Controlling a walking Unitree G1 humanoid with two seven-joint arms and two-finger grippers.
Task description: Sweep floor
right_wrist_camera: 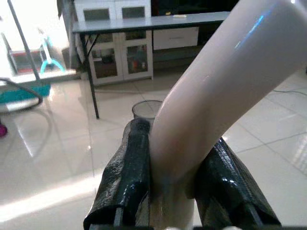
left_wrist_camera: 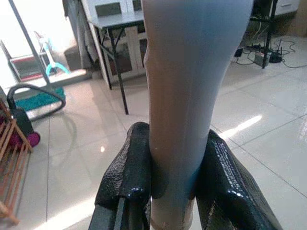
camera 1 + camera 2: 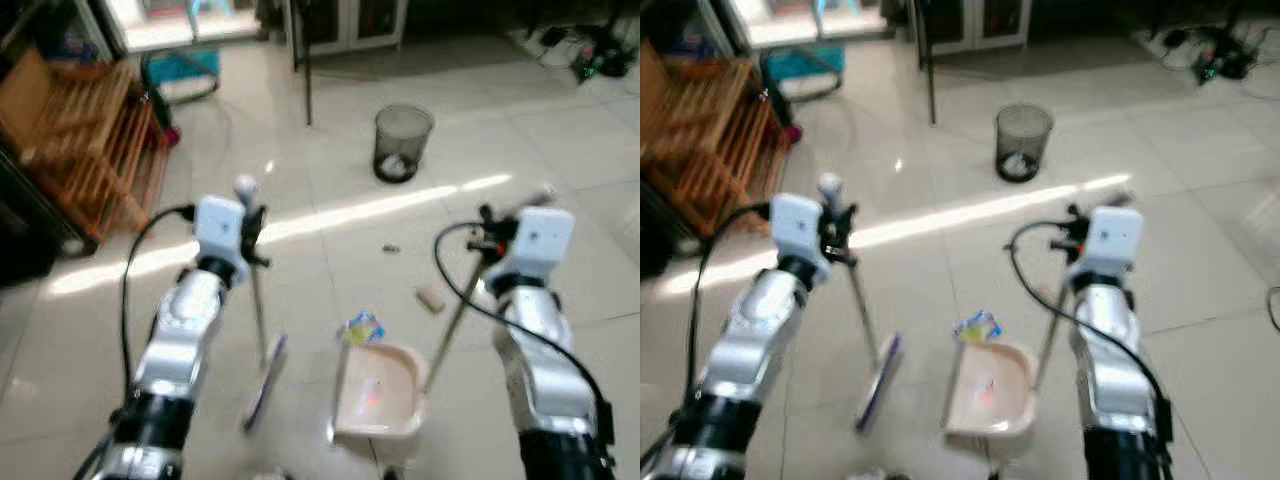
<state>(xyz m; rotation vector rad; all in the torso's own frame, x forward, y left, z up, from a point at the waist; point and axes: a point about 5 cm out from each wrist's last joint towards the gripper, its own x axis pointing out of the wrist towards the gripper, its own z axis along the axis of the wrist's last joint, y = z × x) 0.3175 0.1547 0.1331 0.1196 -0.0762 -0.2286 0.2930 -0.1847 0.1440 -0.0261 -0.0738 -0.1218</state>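
Observation:
My left gripper (image 3: pixel 250 226) is shut on the grey broom handle (image 2: pixel 192 72). The handle runs down to the broom head (image 3: pixel 265 380), which rests on the tiled floor. My right gripper (image 3: pixel 489 236) is shut on the pale dustpan handle (image 1: pixel 216 81). The beige dustpan (image 3: pixel 385 405) sits on the floor between my arms with a pink gleam of light inside. A blue and yellow wrapper (image 3: pixel 363 328) lies at the pan's far edge. Further out lie a small beige scrap (image 3: pixel 430 298) and a dark bit (image 3: pixel 390 248).
A black mesh bin (image 3: pixel 402 142) stands straight ahead. A wooden rack (image 3: pixel 90 140) stands on the left, and a teal object (image 3: pixel 180 68) lies beyond it. A thin table leg (image 3: pixel 306 70) and white cabinets are at the back, with cables (image 3: pixel 590 55) at the far right.

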